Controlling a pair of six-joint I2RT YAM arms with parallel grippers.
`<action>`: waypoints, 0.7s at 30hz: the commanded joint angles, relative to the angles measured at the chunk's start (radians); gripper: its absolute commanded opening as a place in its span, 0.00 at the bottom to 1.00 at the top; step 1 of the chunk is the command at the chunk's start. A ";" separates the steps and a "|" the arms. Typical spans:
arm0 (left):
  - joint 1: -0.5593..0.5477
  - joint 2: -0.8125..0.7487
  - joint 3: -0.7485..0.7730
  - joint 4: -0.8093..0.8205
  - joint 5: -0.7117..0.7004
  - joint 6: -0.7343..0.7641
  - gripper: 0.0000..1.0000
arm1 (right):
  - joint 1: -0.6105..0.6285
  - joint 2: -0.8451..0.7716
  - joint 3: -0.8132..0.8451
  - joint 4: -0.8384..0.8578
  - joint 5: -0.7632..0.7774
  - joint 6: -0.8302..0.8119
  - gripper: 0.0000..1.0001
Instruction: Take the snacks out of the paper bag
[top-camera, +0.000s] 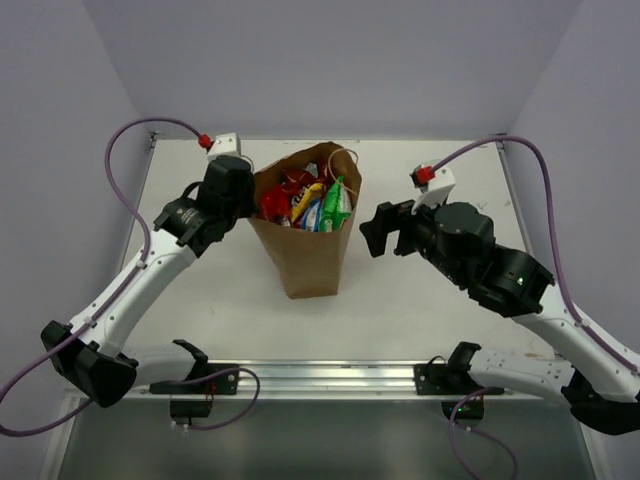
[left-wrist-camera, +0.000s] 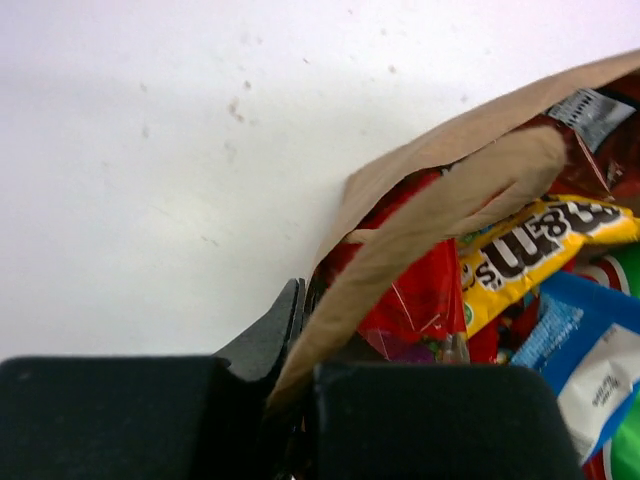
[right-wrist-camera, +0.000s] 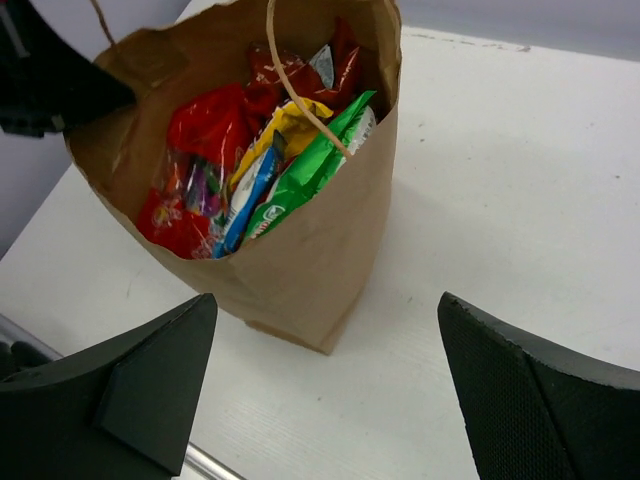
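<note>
The brown paper bag (top-camera: 310, 255) stands upright mid-table with its mouth open. Inside lie the snacks (top-camera: 305, 203): red, yellow, blue and green packets. My left gripper (top-camera: 245, 205) is at the bag's left rim, shut on the paper edge. In the left wrist view the bag's rim (left-wrist-camera: 440, 200) runs down between my gripper's (left-wrist-camera: 305, 300) fingers, with a red packet (left-wrist-camera: 420, 290) and a yellow packet (left-wrist-camera: 540, 240) just behind it. My right gripper (top-camera: 368, 232) hangs open to the right of the bag, apart from it. The right wrist view shows the bag (right-wrist-camera: 310, 250), the snacks (right-wrist-camera: 250, 170) and my open gripper (right-wrist-camera: 327, 297).
A twisted paper handle (right-wrist-camera: 290, 90) loops over the bag's mouth. A metal rail (top-camera: 320, 375) runs along the table's near edge between the arm bases. Grey walls close in the table at the back and both sides. Purple cables arch above each arm.
</note>
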 joint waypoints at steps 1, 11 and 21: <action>0.076 -0.015 0.120 0.304 -0.053 0.411 0.00 | 0.000 0.040 0.057 0.049 -0.091 -0.057 0.94; 0.122 0.070 0.221 0.538 0.177 0.945 0.00 | 0.004 0.176 0.175 0.110 -0.263 -0.129 0.80; 0.120 0.063 0.240 0.567 0.377 1.120 0.00 | 0.004 0.345 0.281 0.219 -0.271 -0.133 0.77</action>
